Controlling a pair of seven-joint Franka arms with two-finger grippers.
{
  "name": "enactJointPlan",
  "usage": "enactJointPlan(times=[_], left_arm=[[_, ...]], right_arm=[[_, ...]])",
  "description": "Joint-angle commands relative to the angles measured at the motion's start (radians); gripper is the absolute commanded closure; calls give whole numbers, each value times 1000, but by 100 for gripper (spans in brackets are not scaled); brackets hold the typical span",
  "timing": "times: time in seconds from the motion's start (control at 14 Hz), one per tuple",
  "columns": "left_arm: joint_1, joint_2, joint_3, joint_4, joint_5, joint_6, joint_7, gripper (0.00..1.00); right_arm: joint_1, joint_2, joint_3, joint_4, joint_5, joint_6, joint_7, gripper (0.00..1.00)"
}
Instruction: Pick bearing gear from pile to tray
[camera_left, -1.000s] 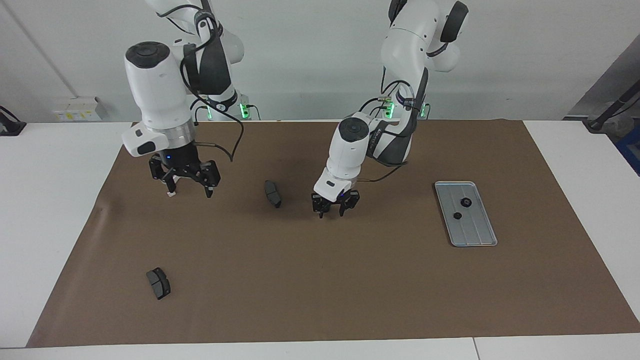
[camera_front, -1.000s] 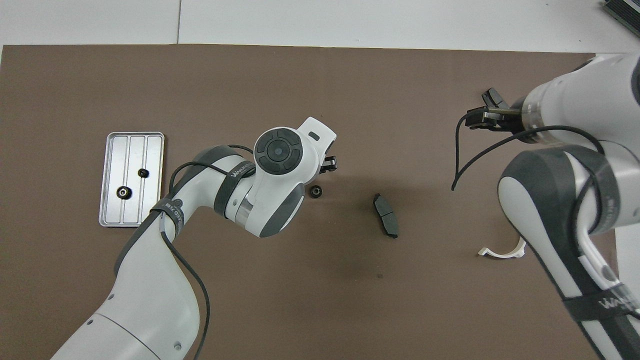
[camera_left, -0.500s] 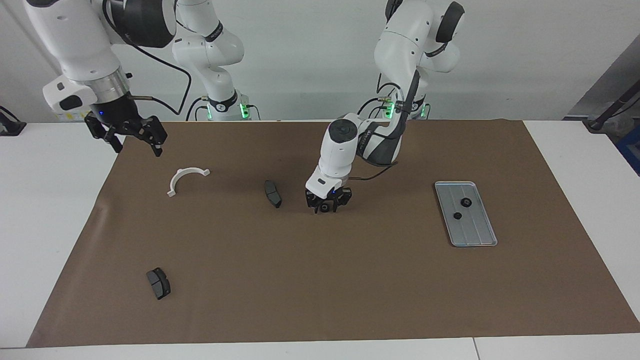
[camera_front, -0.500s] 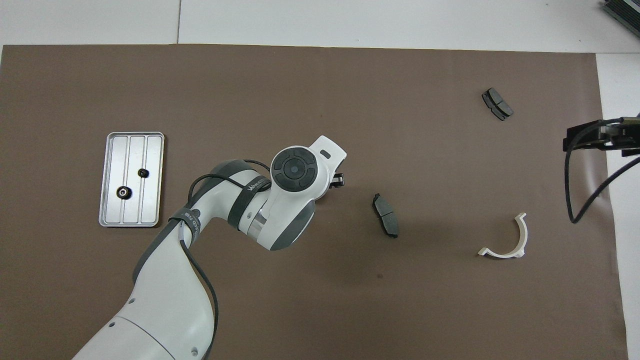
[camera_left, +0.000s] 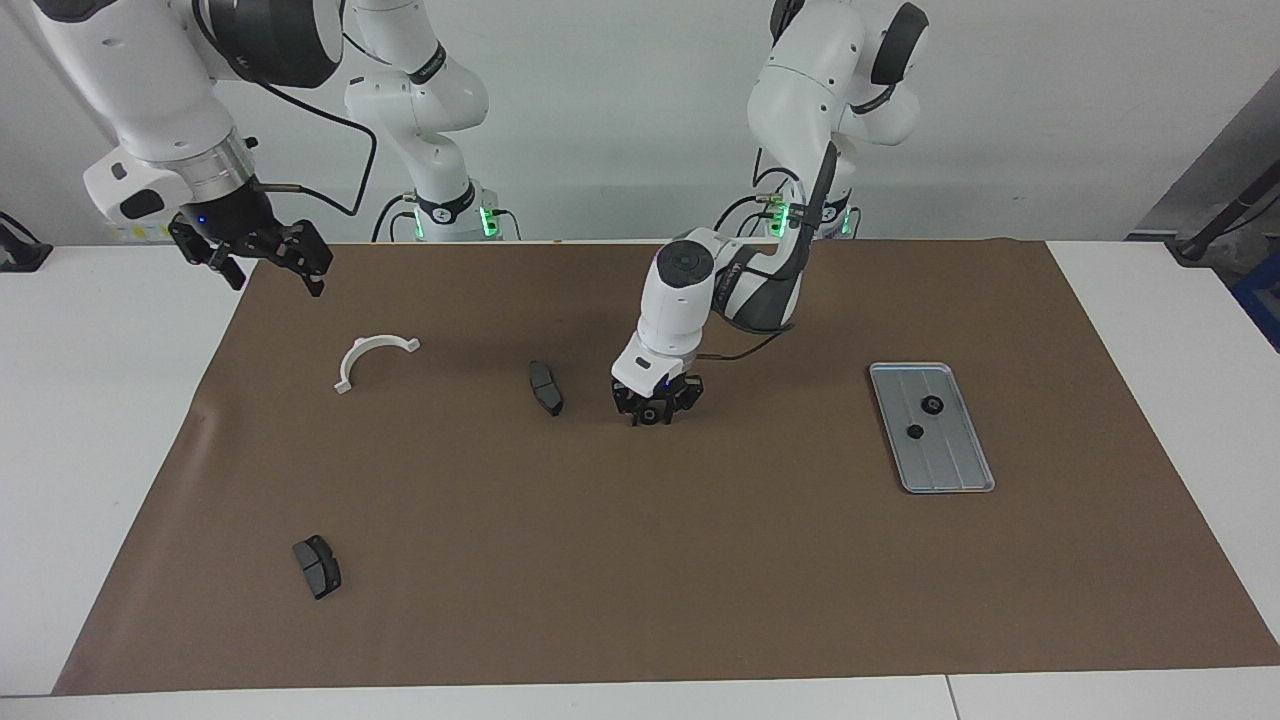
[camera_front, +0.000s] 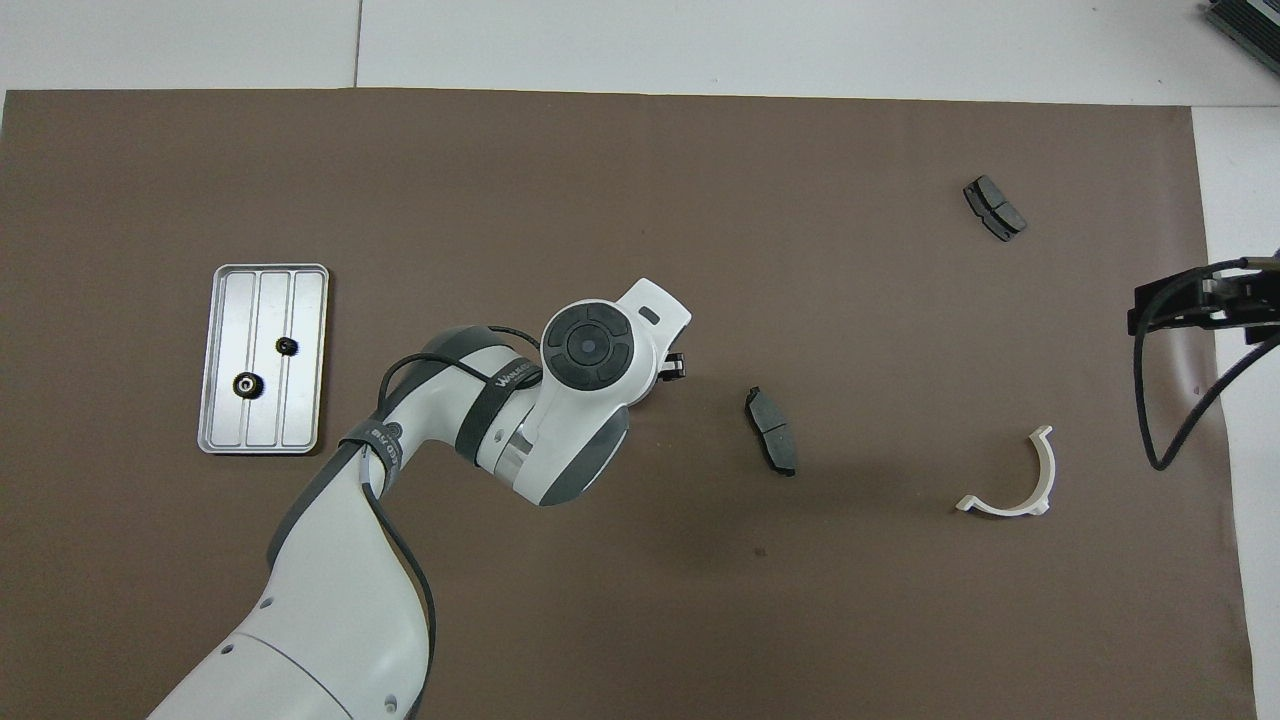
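Brown mat (camera_left: 700, 560), two rings in tray (camera_left: 955, 465), two brake pads, left end effector (camera_left: 655, 412) closing on ring (camera_left: 650, 414), right end effector (camera_left: 262, 262) apart.

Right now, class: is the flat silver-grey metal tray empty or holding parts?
Holding parts: two small black round rings lie inside the flat silver-grey metal tray, apart from each other.

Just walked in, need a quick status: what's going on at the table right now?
The left gripper is down on the mat, closing around a small black bearing gear beside a brake pad. Two gears already sit in the tray. The right gripper waits, open, raised over the mat's edge near the white bracket.
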Motion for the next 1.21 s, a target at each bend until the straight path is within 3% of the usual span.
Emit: enactJointPlan(times=[0.0,0.43,0.71,0.93,1.14], left_arm=[[-21,-19,17,-35,12,16,-4,62],[-1,-19,16,-9,11,-22,5,99],[115,-2,19,144,11,-185,10,100],[250,-28,19,137,9,-231,126,100],[417,-115,16,70,8,-294,256,100]], right_arm=[[-12,-32,7,-33,27,-7,-12,0],[-56,-32,35,-32,29,-5,-15,0],[-55,-26,36,-15,29,-21,-18,0],[-52,-16,38,19,62,-47,12,0],[-47,-17,39,26,84,-47,51,0]])
